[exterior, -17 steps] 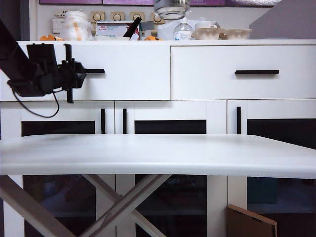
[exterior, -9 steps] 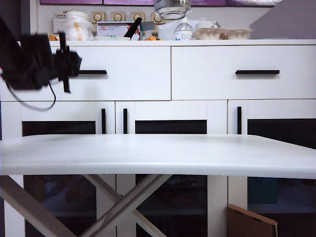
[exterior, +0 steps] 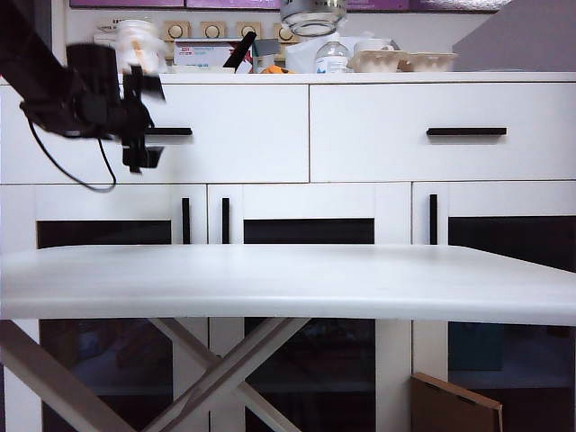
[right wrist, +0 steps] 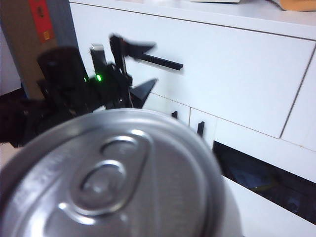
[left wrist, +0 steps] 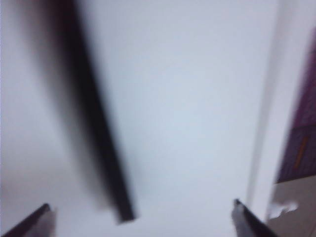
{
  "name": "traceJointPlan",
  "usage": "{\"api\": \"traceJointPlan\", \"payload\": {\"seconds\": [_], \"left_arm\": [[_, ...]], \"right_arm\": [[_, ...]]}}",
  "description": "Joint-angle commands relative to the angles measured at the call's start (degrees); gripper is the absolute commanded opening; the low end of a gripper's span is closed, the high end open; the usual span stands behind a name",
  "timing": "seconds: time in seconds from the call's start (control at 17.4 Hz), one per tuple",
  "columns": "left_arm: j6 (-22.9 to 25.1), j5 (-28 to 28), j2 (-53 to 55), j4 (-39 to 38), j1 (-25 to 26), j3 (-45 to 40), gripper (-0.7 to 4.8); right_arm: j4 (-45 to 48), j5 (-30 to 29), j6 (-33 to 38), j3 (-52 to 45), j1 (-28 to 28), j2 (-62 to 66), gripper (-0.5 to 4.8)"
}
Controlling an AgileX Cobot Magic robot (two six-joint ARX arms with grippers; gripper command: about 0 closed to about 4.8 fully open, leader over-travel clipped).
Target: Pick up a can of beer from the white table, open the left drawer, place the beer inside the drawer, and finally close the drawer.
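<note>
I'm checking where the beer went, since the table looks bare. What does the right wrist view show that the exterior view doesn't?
Only the right wrist view shows the top of the can of beer, silver and filling the lower frame, close under the camera. The exterior view shows more of the white table, the second drawer front and the clutter on the cabinet top. Both show the left gripper, jaws open, at the left drawer by its black handle.

Cabinet top: a plastic bottle (exterior: pixel 332 58) and bowls (exterior: pixel 402 61) stood just right of centre.
Floor: cardboard (exterior: pixel 456 407) leaned low, right.
</note>
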Motion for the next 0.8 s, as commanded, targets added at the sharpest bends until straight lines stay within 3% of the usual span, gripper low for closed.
{"api": "traceJointPlan", "payload": {"seconds": [0.06, 0.4, 0.8], "left_arm": [[-0.9, -0.7, 2.0, -1.7, 0.2, 3.3, 4.79], [-2.1, -0.6, 8.3, -5.8, 0.2, 14.4, 4.79], [-2.1, -1.3, 11.1, -7.8, 0.4, 19.1, 4.79]], "right_arm": [[3.6, -0.1, 0.0, 0.8, 0.1, -0.8, 0.4], [3.6, -0.1, 0.0, 0.9, 0.1, -0.8, 0.4], [3.6, -0.1, 0.0, 0.8, 0.1, -0.8, 0.4]]}}
